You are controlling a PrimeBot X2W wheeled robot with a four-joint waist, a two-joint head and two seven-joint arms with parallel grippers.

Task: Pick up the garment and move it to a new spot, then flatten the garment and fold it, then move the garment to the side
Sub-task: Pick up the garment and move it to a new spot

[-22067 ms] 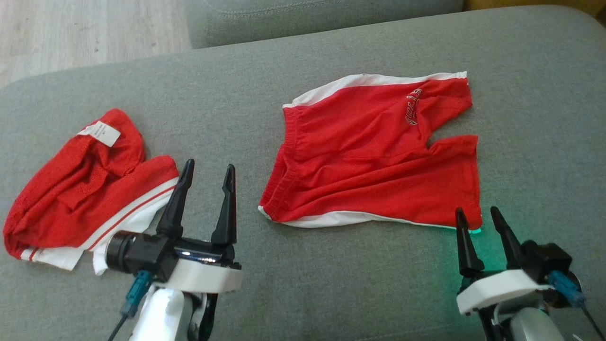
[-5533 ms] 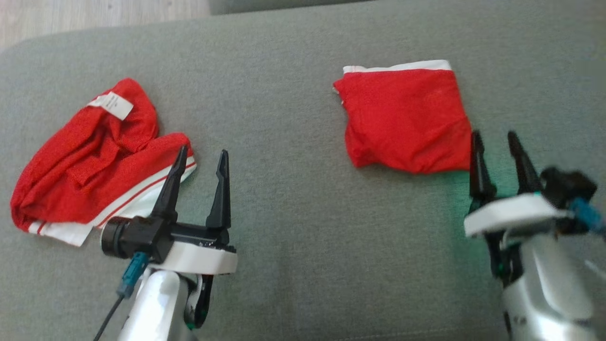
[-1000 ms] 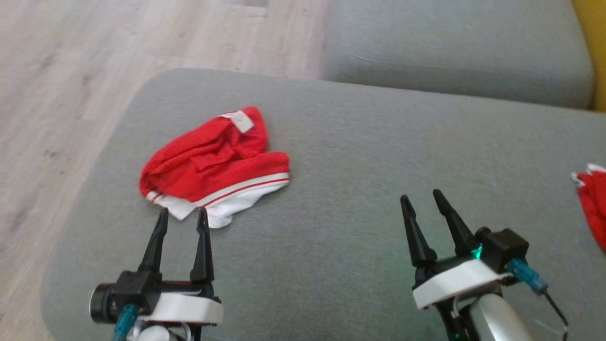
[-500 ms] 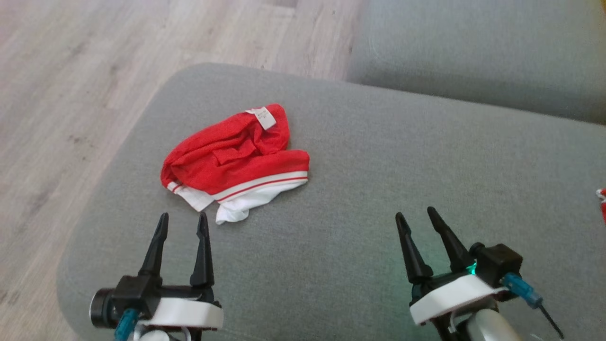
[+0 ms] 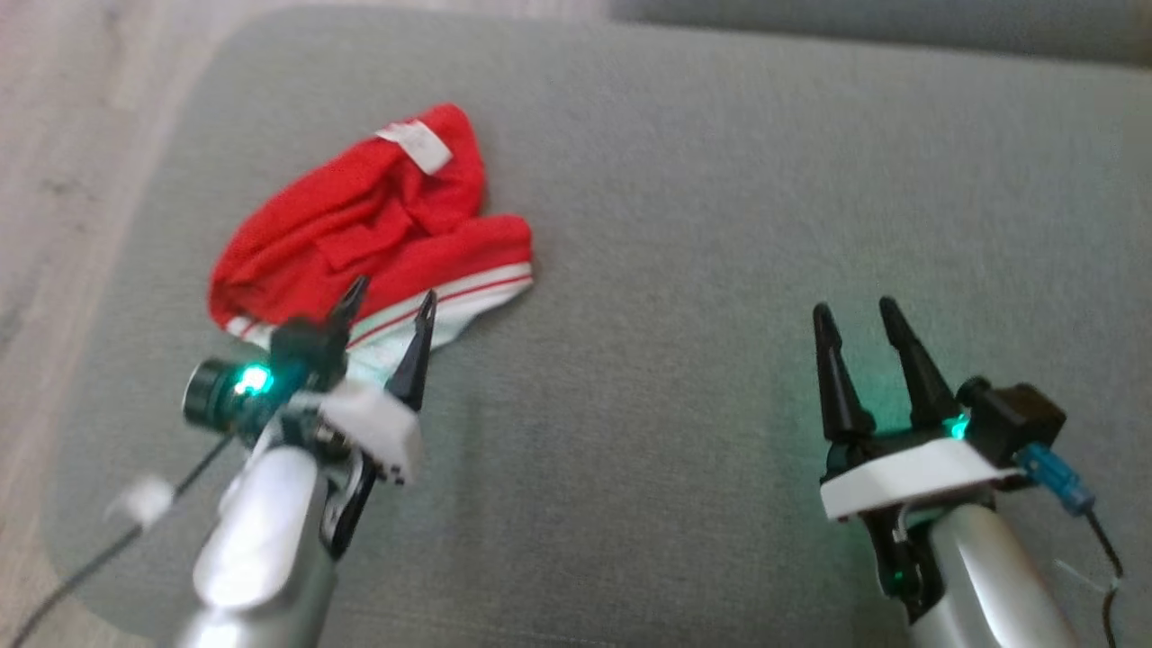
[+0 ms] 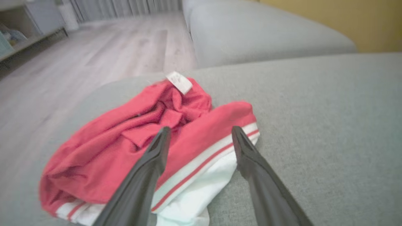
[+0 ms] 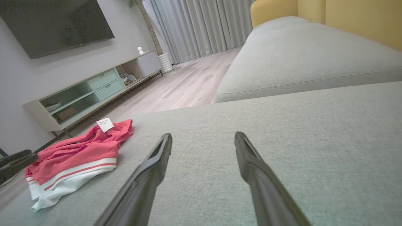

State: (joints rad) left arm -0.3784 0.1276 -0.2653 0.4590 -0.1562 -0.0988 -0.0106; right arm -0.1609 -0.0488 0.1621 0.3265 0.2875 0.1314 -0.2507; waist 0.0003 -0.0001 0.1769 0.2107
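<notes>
A crumpled red garment (image 5: 360,225) with a white striped hem and a white label lies on the grey sofa cushion (image 5: 684,207) at the left. My left gripper (image 5: 389,304) hangs open just over its white hem, fingertips above the cloth, nothing between them. In the left wrist view the garment (image 6: 135,138) lies straight ahead under the open left gripper (image 6: 198,133). My right gripper (image 5: 850,310) stands open over bare cushion at the right, well apart from the cloth. The right wrist view has the garment (image 7: 78,153) far to the left of the open right gripper (image 7: 203,135).
The cushion's rounded left edge (image 5: 135,225) drops to a wood floor (image 5: 54,135). A second grey cushion (image 7: 301,56) lies beyond. A TV cabinet (image 7: 91,91) and curtains (image 7: 201,25) stand across the room.
The head camera has dipped and shifted. My left gripper has moved forward from in front of the garment to over its white hem. The right gripper has moved too, still open.
</notes>
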